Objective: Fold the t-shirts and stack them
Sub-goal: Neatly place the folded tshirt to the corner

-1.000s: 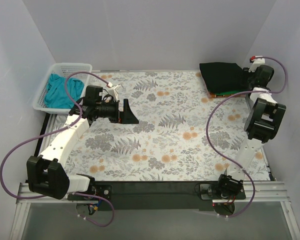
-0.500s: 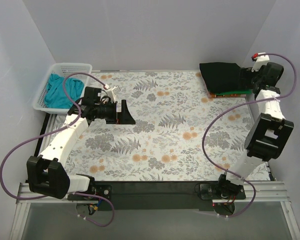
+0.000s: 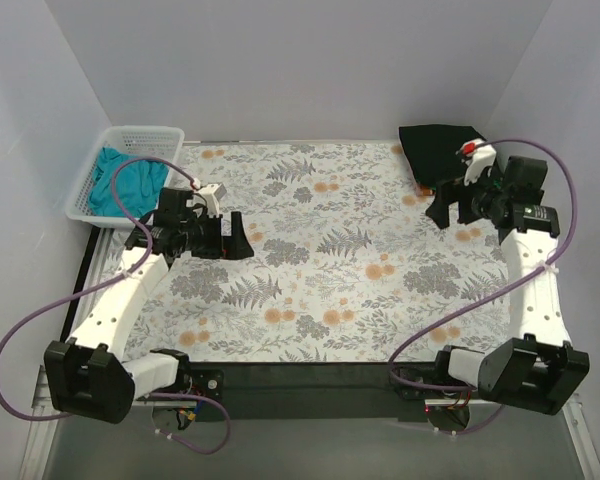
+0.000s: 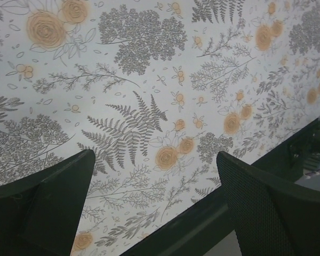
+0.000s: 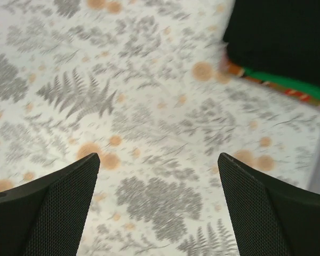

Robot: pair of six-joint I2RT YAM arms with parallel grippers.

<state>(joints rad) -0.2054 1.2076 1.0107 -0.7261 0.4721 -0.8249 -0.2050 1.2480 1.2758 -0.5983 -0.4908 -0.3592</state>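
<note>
Right arm (image 3: 535, 290) has swung off the black t-shirt (image 3: 435, 148), lying lengthwise left-right.

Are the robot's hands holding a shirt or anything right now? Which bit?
Nothing is held. The left gripper and the right gripper are both open, with only the flowery tablecloth showing between their fingers. The black t-shirt lies apart from both.

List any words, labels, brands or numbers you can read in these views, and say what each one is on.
No text can be read in any view.
Black t-shirt, teal t-shirt, white basket: no print or label shows.
Green t-shirt: small reddish marks along its edge below the black one, too blurred to read or even to call text.
Floral table cover: pattern only, no words.
</note>
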